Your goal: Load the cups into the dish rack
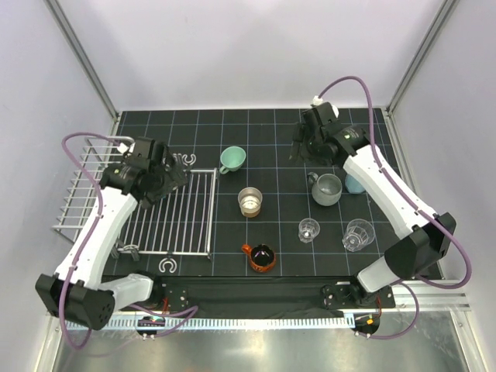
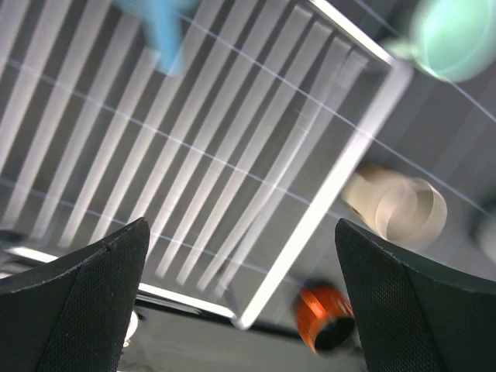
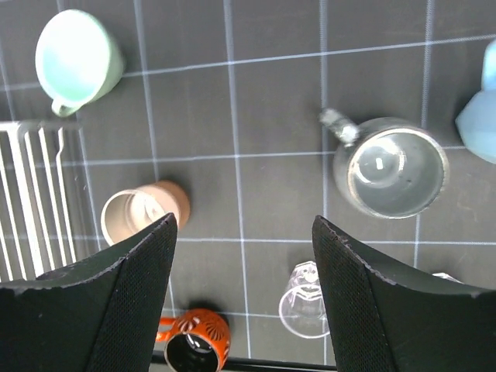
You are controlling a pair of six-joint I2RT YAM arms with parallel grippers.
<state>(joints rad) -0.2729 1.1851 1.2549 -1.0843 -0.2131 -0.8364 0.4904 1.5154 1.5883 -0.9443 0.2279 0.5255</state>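
The bench (image 1: 271, 139) carries the rack (image 1: 186, 221) on its left side, where the left hand (image 2: 241, 225) hangs over the slats, wide apart and empty, probably ready to receive or set down. The right hand (image 3: 244, 218), also apart and empty, hovers above the loose cups, likely choosing one. The grey mug (image 1: 327, 189), mint cup (image 1: 231, 160), steel cup (image 1: 249, 201), orange cup (image 1: 261, 257) and clear cups (image 1: 309, 229) stand on the bench, right of the rack.
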